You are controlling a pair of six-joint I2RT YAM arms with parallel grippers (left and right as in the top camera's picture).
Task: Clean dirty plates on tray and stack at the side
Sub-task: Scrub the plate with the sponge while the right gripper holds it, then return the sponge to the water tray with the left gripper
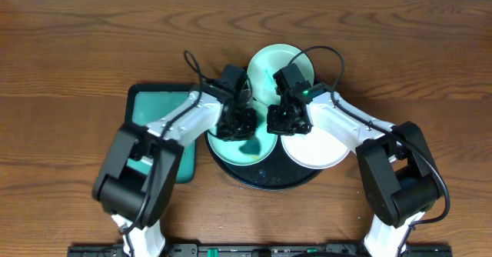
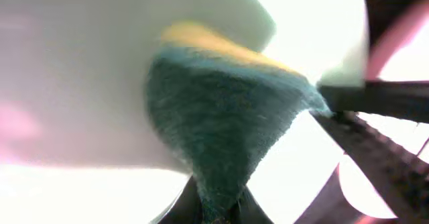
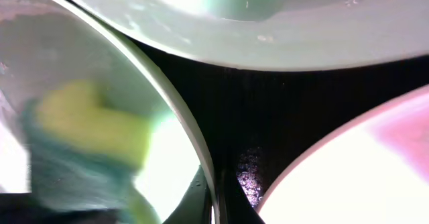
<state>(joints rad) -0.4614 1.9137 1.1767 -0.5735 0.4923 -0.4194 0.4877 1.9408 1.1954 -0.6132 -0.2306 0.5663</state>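
**Crowded rims, little slack**

At the overhead frame's centre, three plates (image 1: 280, 65) fill the black tray (image 1: 264, 182), with narrow gaps between rims. Left gripper (image 1: 238, 123) pinches a sponge (image 2: 221, 117) on the lower-left plate; right gripper (image 1: 287, 118), closed, grips that plate's rim.

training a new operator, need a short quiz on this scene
1. How many plates sit on the black tray?
2. True or false: the left claw holds a sponge.
3. Which plate is the sponge on? A: white plate. B: left mint plate. C: far mint plate.

Key: 1 three; 2 true; 3 B.
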